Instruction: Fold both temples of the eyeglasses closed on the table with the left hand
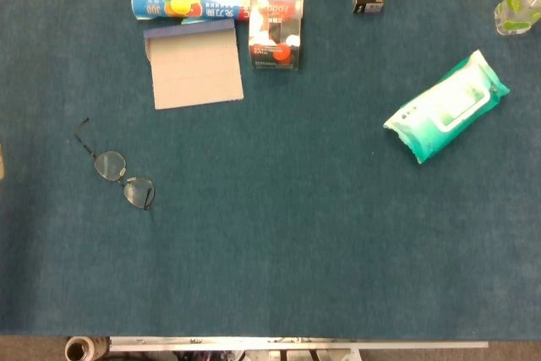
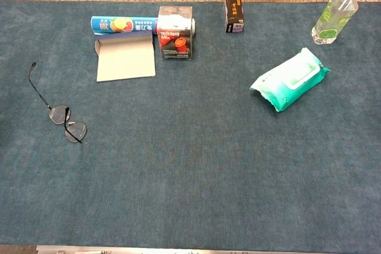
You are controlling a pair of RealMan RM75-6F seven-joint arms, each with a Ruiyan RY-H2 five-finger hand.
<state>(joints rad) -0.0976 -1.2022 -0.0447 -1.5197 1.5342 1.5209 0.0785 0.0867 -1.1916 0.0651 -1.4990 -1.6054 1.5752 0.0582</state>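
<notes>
You had neither hand in view, so finger state could not be told. Eyeglasses (image 1: 124, 178) lay left; blue tube (image 1: 190, 4) read "300", box (image 2: 176, 41) "Mix".

Even, soft overhead light; faint shadows; head view slightly blurred.

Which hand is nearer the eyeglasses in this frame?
Cannot tell: neither hand shows in the head or chest view. The eyeglasses lie untouched at the table's left, the left arm's side.
</notes>
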